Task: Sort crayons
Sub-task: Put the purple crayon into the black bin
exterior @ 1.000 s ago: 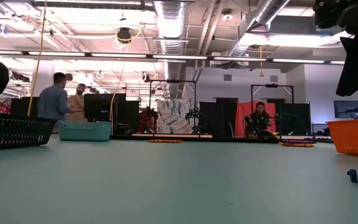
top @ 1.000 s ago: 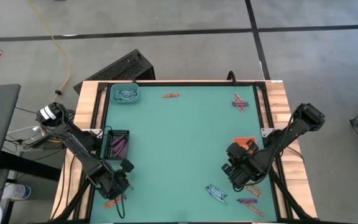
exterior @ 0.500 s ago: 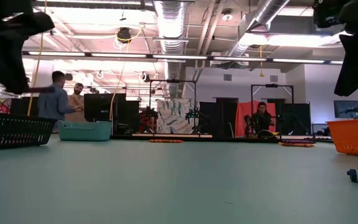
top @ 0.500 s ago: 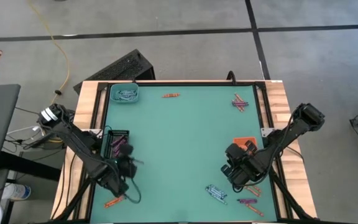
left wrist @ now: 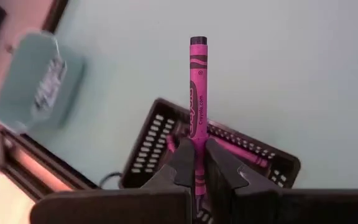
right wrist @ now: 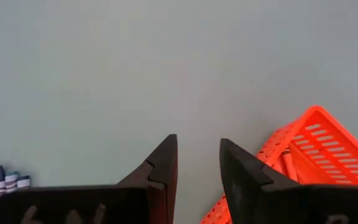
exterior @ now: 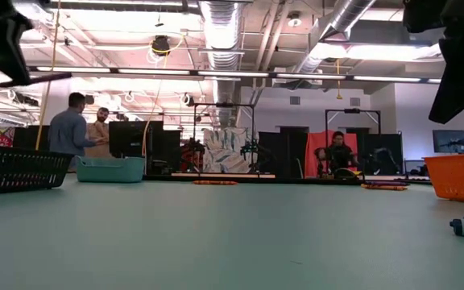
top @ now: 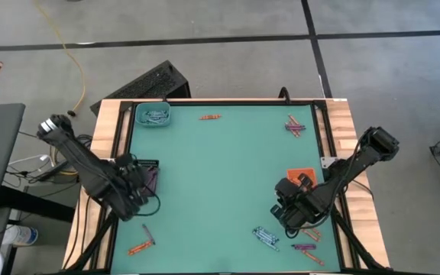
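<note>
Below the left gripper (left wrist: 196,163), clamped on a purple crayon (left wrist: 197,87), sits the black tray (left wrist: 166,134); next, lower and release.

Magenta crayon (left wrist: 197,93) w/ black print, black tray (left wrist: 160,140), teal tray (left wrist: 36,84), orange tray (right wrist: 319,146), pale green table (top: 220,176).

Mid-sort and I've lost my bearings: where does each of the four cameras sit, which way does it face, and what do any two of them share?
High view: overhead, straight down on the green table; both arms show.
Low view: table height, level across into the room; arm parts hang at both top corners.
Left wrist view: past the left gripper, shut on a purple crayon, toward the black tray.
Right wrist view: past the open right gripper, beside the orange tray.
Shared: black tray, also seen from overhead.
</note>
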Robot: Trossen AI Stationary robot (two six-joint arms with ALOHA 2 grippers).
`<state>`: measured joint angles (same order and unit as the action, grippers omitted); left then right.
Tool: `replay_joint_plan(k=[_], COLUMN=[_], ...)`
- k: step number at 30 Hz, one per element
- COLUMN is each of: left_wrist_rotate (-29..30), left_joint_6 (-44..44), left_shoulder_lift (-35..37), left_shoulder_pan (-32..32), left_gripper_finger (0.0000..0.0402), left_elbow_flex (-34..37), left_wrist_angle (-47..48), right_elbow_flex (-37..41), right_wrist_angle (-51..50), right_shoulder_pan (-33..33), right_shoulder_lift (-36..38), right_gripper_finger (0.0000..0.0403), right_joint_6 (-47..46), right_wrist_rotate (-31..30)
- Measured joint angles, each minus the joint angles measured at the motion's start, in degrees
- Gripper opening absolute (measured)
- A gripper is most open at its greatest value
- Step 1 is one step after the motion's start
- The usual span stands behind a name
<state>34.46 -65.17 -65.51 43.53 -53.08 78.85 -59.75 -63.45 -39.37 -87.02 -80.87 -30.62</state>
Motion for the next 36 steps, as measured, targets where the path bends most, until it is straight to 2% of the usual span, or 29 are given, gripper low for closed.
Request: replay_joint_plan(k=[4, 13, 20, 36], left_wrist_rotate=[-2.4, -6.4, -3.6, -4.4], left_joint_6=[-5.3, -12.1, -14.8, -14.4], left_shoulder_lift=[4.4, 10.2, 10.4, 10.4], left_shoulder_pan=[0.0, 0.0, -0.2, -5.1], left_gripper_finger=[0.0000, 0.0002, 0.0010, 0.0012], left_elbow_flex=[5.3, 16.9, 17.5, 17.5], left_wrist_angle=[-1.3, -11.8, -12.8, -12.8], right_elbow_flex=[0.0, 0.0, 0.0, 0.0], right_wrist_angle=[1.2, 3.0, 2.9, 3.3], right_shoulder_pan=[-0.1, 0.0, 0.0, -1.0], right_shoulder_lift=[0.0, 0.0, 0.0, 0.0], right_gripper_finger=[0.0113, 0.0113, 0.0113, 0.0113], right_joint_6=[1.9, 7.3, 8.0, 7.9], right_wrist_rotate=[-1.2, -3.1, -4.9, -5.4])
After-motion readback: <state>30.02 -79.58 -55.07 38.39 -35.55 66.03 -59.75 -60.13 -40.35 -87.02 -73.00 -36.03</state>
